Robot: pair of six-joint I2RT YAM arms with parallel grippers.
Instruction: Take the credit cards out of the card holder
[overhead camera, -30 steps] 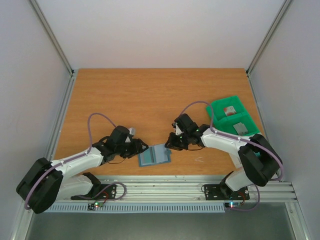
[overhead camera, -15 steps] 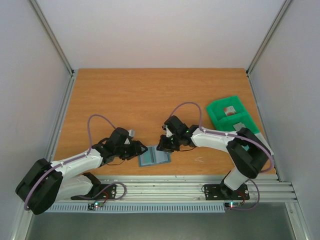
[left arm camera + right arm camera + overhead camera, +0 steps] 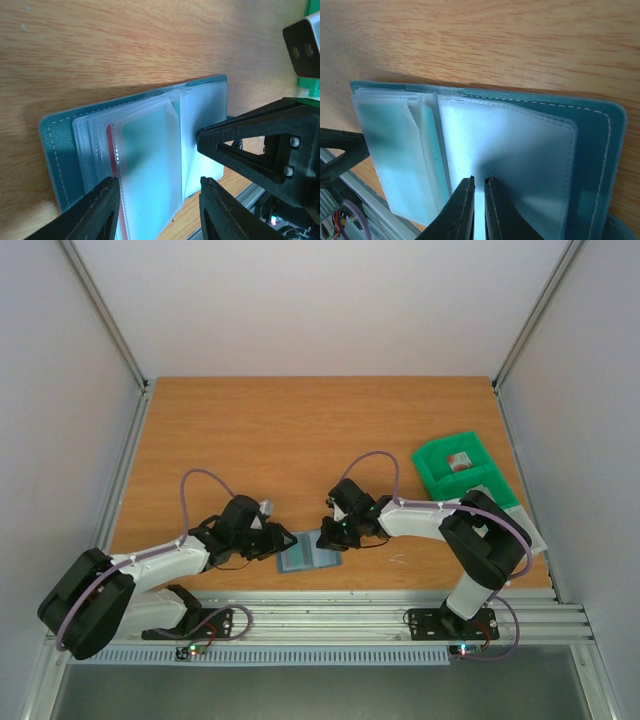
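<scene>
The card holder point(image 3: 308, 556) lies spread open near the table's front edge, teal-blue with clear plastic sleeves point(image 3: 150, 165). A red credit card's edge point(image 3: 108, 150) shows behind the sleeves on its left panel. My left gripper point(image 3: 284, 545) point(image 3: 160, 202) is open, its fingers point(image 3: 95, 212) standing on either side of the loose sleeve flap. My right gripper point(image 3: 329, 537) point(image 3: 479, 181) has come in from the right. Its jaws are nearly together, with the tips down on the right panel's clear pocket point(image 3: 520, 150) and nothing visible between them.
A green two-compartment bin point(image 3: 440, 478) stands at the right with a red-and-white card point(image 3: 459, 461) in its far compartment. The right arm partly covers its near compartment. The metal rail point(image 3: 330, 615) runs just in front of the holder's near edge.
The right arm has shifted a little left and down onto the holder's right panel, and its jaws have narrowed. The left jaws have narrowed slightly around the sleeves.
</scene>
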